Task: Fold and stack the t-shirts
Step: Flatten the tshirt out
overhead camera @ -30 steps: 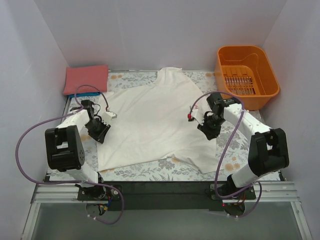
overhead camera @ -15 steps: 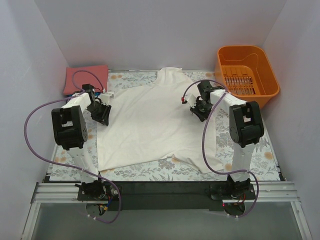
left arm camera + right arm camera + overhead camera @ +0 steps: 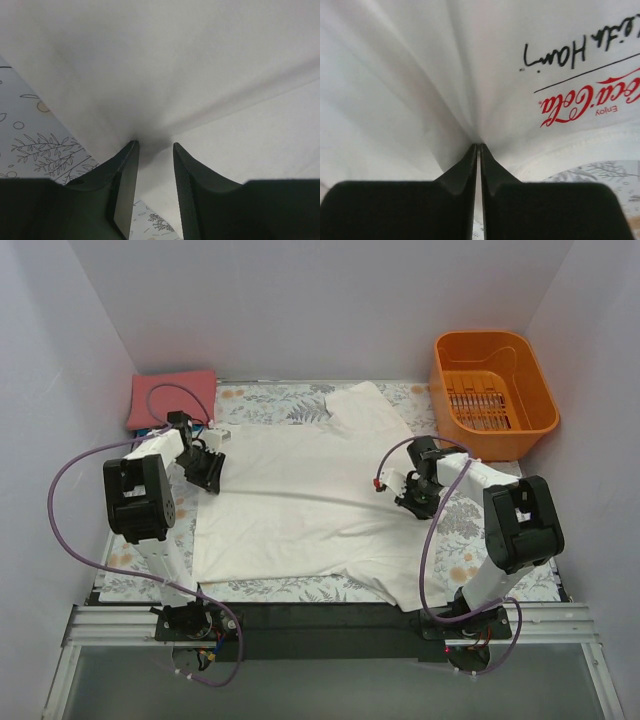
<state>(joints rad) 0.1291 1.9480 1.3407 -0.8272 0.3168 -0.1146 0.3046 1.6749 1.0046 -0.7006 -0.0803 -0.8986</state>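
A white t-shirt [image 3: 300, 505] lies spread over the middle of the floral table cover, and its upper part is bunched toward the back right. My left gripper [image 3: 208, 468] is at the shirt's back left edge. In the left wrist view its jaws [image 3: 155, 145] stand open, with white cloth in the gap and creases running in to the tips. My right gripper [image 3: 412, 495] is at the shirt's right side. It is shut [image 3: 478, 146] on a pinch of white cloth, next to a small red script label [image 3: 575, 102]. A folded salmon-red t-shirt [image 3: 172, 398] lies at the back left, with a blue t-shirt [image 3: 150, 430] showing under its near edge.
An orange basket [image 3: 493, 390] stands at the back right corner. The floral table cover [image 3: 470, 540] shows round the shirt. White walls close in the back and both sides. Purple cables loop beside both arms.
The right gripper closed on the cloth and drew it nearer and to the right. The shirt's top edge turned straight and the collar shifted right. The left gripper moved back to the shirt's edge and opened.
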